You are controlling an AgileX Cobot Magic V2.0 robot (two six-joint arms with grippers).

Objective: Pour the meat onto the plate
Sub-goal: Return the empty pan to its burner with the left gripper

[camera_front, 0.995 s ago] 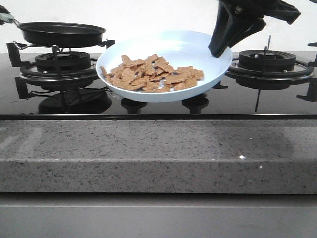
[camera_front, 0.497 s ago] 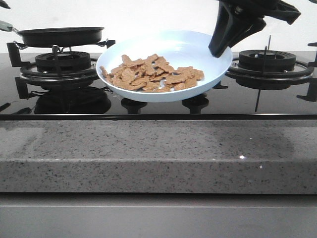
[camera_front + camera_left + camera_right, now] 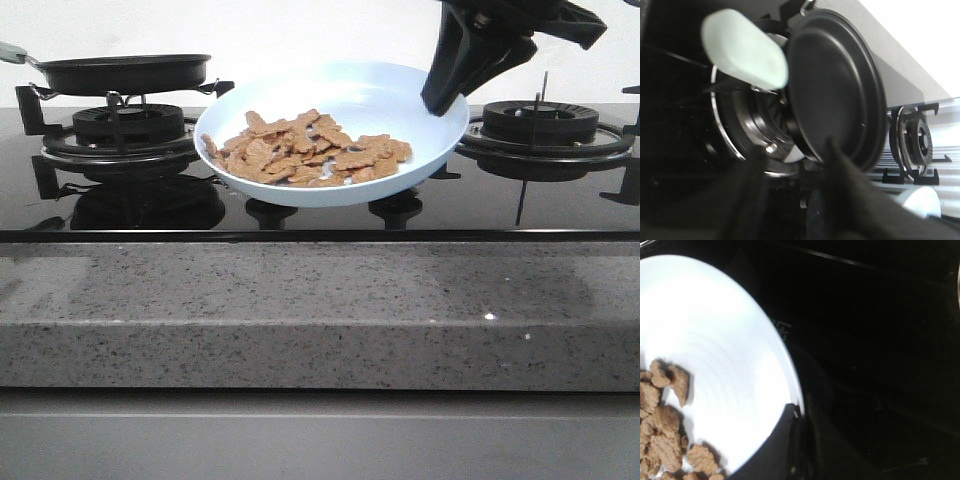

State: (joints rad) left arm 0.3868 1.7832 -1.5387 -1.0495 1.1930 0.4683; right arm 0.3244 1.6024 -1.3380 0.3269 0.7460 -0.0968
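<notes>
The right gripper (image 3: 447, 97) comes down from the upper right of the front view and is clamped on the far right rim of the plate (image 3: 400, 90), holding it tilted, its left side lower, above the black glass cooktop (image 3: 300, 215) between the two burners. The right wrist view shows that grip up close: a dark finger (image 3: 785, 440) lies over the pale blue rim, with the rim pinched beneath it, a detail the front view only hints at.

The meat (image 3: 305, 148) lies in the plate as a loose heap of tan-brown strips, gathered toward the lower, near-left half; the far half of the plate is bare. In the right wrist view a heap of pieces fills the lower left corner.

The left gripper (image 3: 790, 165) appears only in the left wrist view, where its two dark fingers stand apart with nothing between them, near the frying pan (image 3: 835, 90). That view shows the pan's black inside, with no food visible in it, and its pale green handle (image 3: 745, 50). The front view shows the pan sitting level on the left burner (image 3: 125, 130). The right burner (image 3: 545, 125) carries nothing.
</notes>
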